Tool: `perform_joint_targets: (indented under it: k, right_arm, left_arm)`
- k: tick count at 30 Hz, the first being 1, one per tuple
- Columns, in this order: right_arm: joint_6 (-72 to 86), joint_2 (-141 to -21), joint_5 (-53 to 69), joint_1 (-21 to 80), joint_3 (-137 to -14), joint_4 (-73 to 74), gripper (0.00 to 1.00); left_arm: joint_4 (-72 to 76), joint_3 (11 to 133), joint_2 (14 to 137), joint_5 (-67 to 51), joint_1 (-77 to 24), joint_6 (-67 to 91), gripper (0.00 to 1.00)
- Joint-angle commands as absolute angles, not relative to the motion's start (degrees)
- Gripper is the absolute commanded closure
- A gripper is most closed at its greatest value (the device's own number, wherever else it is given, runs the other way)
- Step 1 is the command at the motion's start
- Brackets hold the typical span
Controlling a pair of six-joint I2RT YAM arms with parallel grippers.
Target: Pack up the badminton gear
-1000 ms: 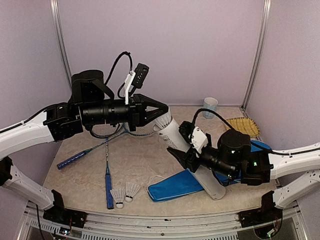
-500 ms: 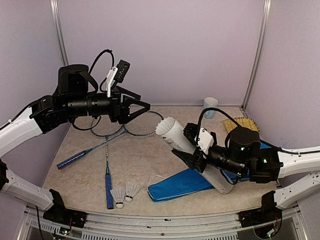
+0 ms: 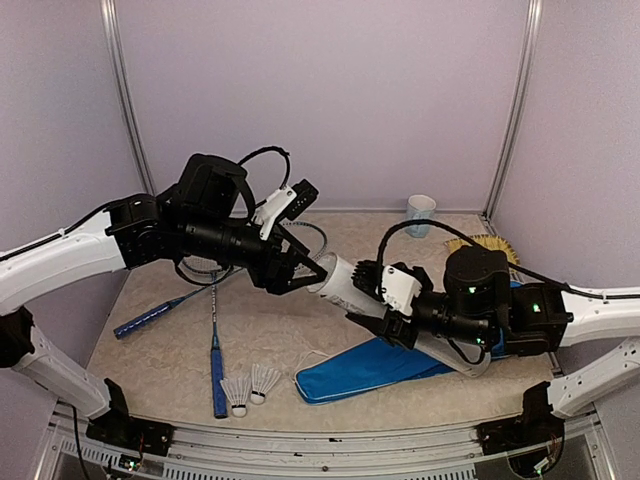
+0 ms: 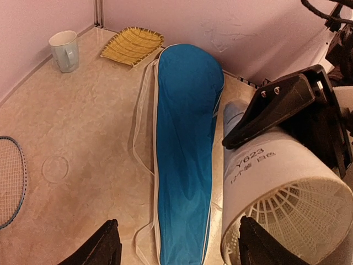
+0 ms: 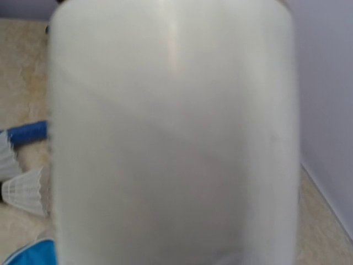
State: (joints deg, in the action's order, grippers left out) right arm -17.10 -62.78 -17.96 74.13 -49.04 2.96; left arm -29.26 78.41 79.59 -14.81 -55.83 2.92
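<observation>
My right gripper [image 3: 372, 308] is shut on the long white tube [image 3: 345, 285] and holds it tilted above the table, its open mouth toward the left arm. A white shuttlecock [image 4: 300, 218] sits just inside that mouth. My left gripper [image 3: 300, 272] hangs open right in front of the mouth; in the left wrist view its gripper [image 4: 179, 248] holds nothing. The tube [image 5: 171, 132] fills the right wrist view and hides those fingers. The blue cover [image 3: 360, 368] lies flat under the tube. Two shuttlecocks [image 3: 250, 386] lie near the front edge. Two rackets [image 3: 216, 360] lie crossed at the left.
A pale blue mug [image 3: 420, 213] stands at the back wall. A straw-coloured woven tray [image 3: 482, 250] lies at the back right, beyond the cover's far end. A racket head [image 4: 8, 182] shows at the left edge of the left wrist view.
My left gripper let go of a shuttlecock at the tube mouth, drew back left, then swung down to the mouth again, open. My right arm tilted the tube flatter.
</observation>
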Motion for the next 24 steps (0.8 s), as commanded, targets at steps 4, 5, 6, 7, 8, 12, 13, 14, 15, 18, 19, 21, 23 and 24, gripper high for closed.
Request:
perform_joint_targets:
  k: [4,5,6,7,8,12,13,14,15,18,19,21,23,24]
  right_arm:
    - [-18.1,-64.4,-15.1,74.3,-52.6,2.7,0.70]
    - [-18.1,-64.4,-14.9,74.3,-52.6,2.3,0.70]
    - [-18.1,-64.3,-14.8,74.3,-52.7,1.8,0.70]
    - [-18.2,-64.2,-14.7,74.3,-52.6,1.2,0.70]
    - [-18.3,-64.0,-14.7,74.3,-52.5,0.7,0.70]
    - [-18.3,-63.4,-15.7,74.3,-51.8,-0.3,0.70]
    - [-18.2,-63.3,-16.4,74.3,-51.3,-0.2,0.70]
    - [-17.8,-63.3,-17.0,74.3,-51.0,0.0,0.70]
    - [-17.5,-63.1,-17.6,74.2,-50.5,0.1,0.70]
    - [-15.6,-62.4,-18.4,73.6,-48.5,0.3,0.70]
    - [-15.0,-61.9,-18.3,73.1,-47.9,0.5,0.70]
    - [-13.9,-61.2,-18.2,72.6,-46.6,0.6,0.70]
    - [-12.9,-60.6,-18.0,72.1,-45.7,1.1,0.70]
    - [-12.4,-60.4,-18.1,72.0,-45.4,1.3,0.70]
  left_arm:
    - [-30.1,81.8,86.4,-13.0,-59.0,3.0,0.29]
    - [-30.4,82.6,88.2,-12.7,-59.6,2.9,0.29]
    - [-30.5,82.9,89.3,-12.5,-60.1,3.0,0.29]
    - [-30.3,83.1,90.3,-12.6,-60.4,3.0,0.28]
    - [-29.9,83.2,91.1,-13.3,-60.5,3.0,0.27]
    - [-28.9,82.9,90.3,-16.8,-60.4,2.4,0.17]
    - [-28.7,82.6,89.1,-16.7,-60.2,2.3,0.14]
    - [-28.3,82.2,87.5,-17.1,-59.8,2.3,0.11]
    - [-27.5,81.2,85.4,-18.0,-58.7,2.5,0.08]
    - [-26.2,78.6,79.3,-21.7,-55.1,3.4,0.02]
    - [-26.6,78.0,77.7,-22.4,-53.9,3.5,0.01]
    - [-28.0,77.1,75.0,-23.5,-51.6,3.4,0.01]
    - [-30.0,76.0,72.9,-23.5,-49.3,3.0,0.01]
    - [-31.1,75.0,71.8,-23.6,-48.2,2.9,0.01]
